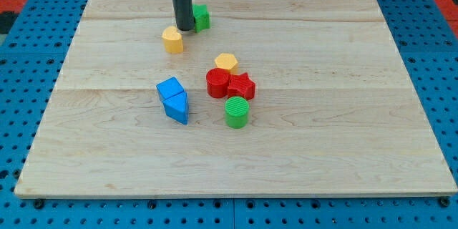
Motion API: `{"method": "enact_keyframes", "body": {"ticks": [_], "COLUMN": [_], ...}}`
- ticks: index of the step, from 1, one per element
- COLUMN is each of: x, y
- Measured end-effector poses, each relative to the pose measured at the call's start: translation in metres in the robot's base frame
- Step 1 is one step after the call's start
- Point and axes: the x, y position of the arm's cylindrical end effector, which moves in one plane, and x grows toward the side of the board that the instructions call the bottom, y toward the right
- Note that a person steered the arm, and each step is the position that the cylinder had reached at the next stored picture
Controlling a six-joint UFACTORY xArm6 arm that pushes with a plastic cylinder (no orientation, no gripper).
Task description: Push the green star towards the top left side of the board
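Green star [202, 17]: upper centre-left of the frame, partly hidden behind the rod; star outline hard to confirm. My tip [184, 28]: touching the star's left side, just above the yellow block [172, 40]. No gripper fitted, nothing grasped. Mid-worktop [343, 114] cluster: yellow hexagon [226, 62], red cylinder [217, 83], red star [242, 86], green cylinder [237, 111]. Left of it: blue cube [170, 89] touching blue triangular block [177, 106].

Green star [202, 17], pale wood board [322, 143], perhaps.
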Motion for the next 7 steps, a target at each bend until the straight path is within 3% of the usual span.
{"method": "enact_keyframes", "body": {"ticks": [1, 3, 4, 6, 7], "x": [0.003, -0.069, -0.070, -0.089, -0.092], "y": [0.049, 0.031, 0.076, -0.063, -0.074]}}
